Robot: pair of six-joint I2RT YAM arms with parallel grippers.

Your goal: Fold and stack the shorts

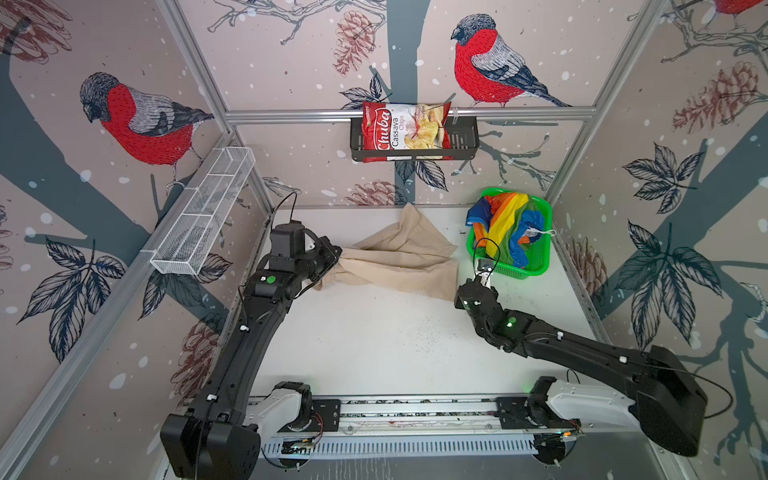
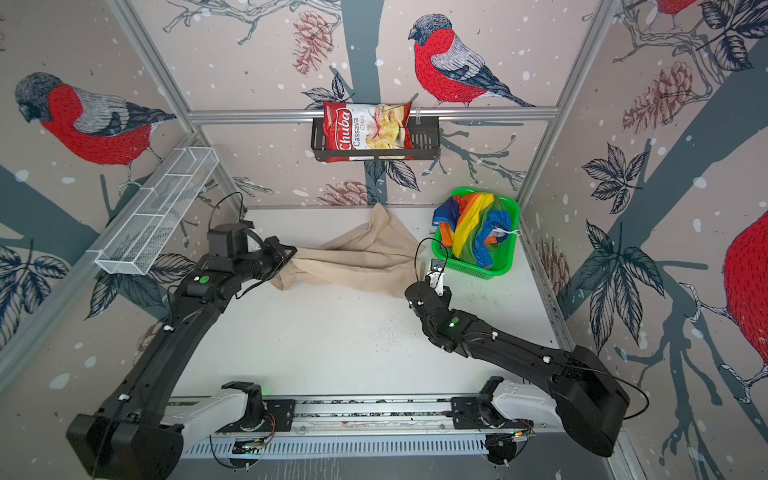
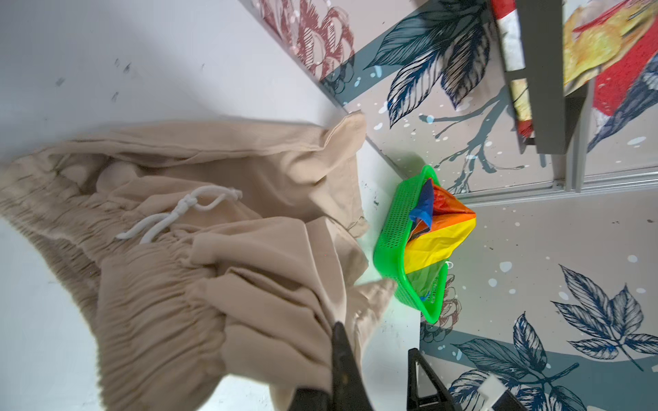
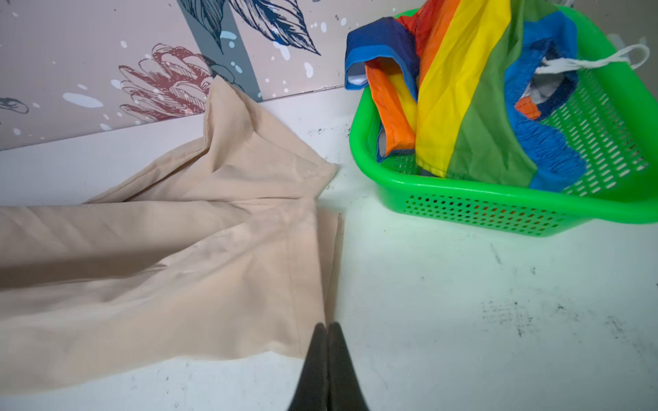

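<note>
The beige shorts [image 1: 399,257] [image 2: 357,262] are stretched across the back of the white table. My left gripper [image 1: 338,259] [image 3: 338,325] is shut on their gathered waist and holds it off the table, with the white drawstring [image 3: 178,217] hanging loose. My right gripper [image 4: 327,325] is shut on the corner of a leg hem [image 4: 313,267], next to the green basket [image 1: 519,272] [image 4: 498,206]. In both top views its fingers are hidden under its wrist [image 1: 476,299]. The rainbow shorts [image 1: 505,226] [image 2: 473,228] [image 4: 463,106] lie crumpled in the basket, untouched.
A black wall basket [image 1: 461,141] holds a red chips bag [image 1: 405,131] on the back wall. A white wire shelf [image 1: 203,216] hangs on the left wall. The arms' base rail [image 1: 415,409] runs along the table's front edge. Walls enclose three sides.
</note>
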